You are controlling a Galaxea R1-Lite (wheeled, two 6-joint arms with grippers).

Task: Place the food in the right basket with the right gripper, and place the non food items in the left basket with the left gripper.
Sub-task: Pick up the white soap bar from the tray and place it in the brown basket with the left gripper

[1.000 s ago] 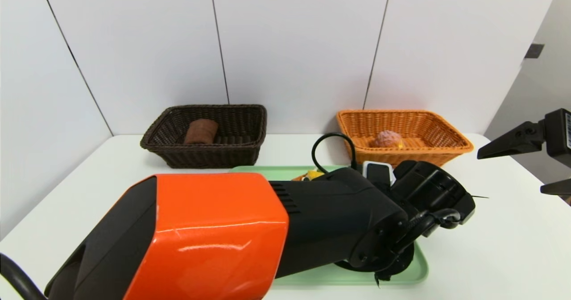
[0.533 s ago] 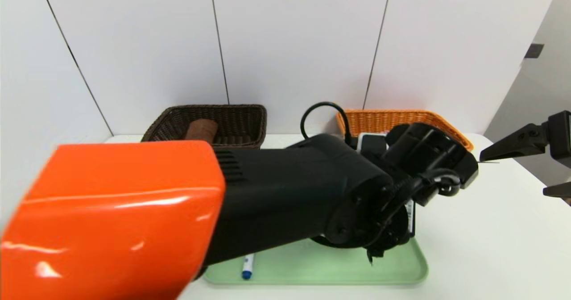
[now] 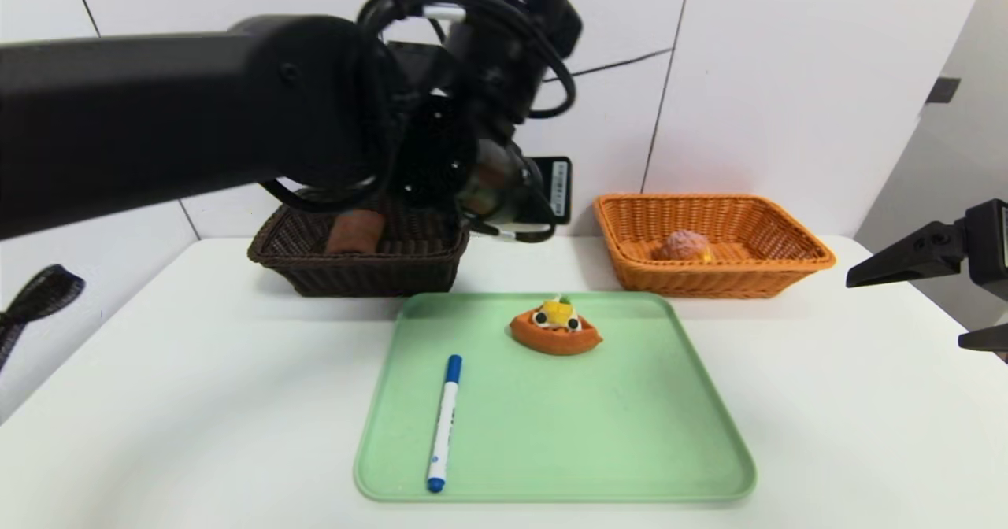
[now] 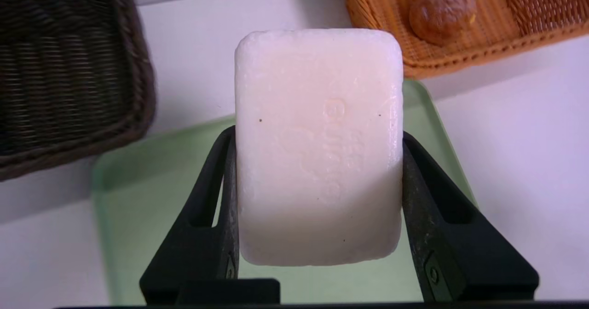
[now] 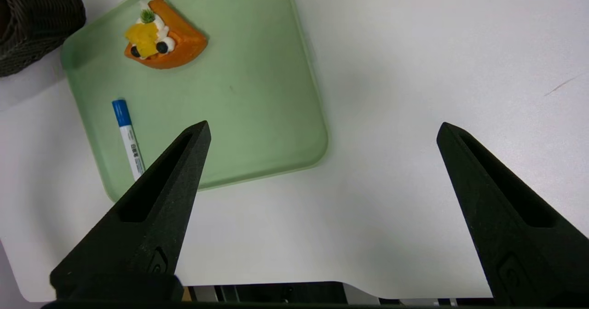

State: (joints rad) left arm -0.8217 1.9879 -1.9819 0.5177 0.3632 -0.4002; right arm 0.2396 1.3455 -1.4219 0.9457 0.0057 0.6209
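White soap bar [image 4: 319, 148] clamped in left gripper [image 4: 319, 162], above tray [image 3: 598, 434]; next: shift over dark brown wicker basket [image 3: 370, 273], release inside. Right gripper [image 5: 324, 125] parked beyond tray's right side, fingers apart

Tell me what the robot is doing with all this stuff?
The robot is sorting. Its left gripper is holding a white bar up in the air, between the two baskets. The bar isn't food, so it should go in the dark basket, where a brown towel lies. A bun is in the orange basket. A little tart and a marker are on the green tray. The right gripper is open and empty, off to the side.
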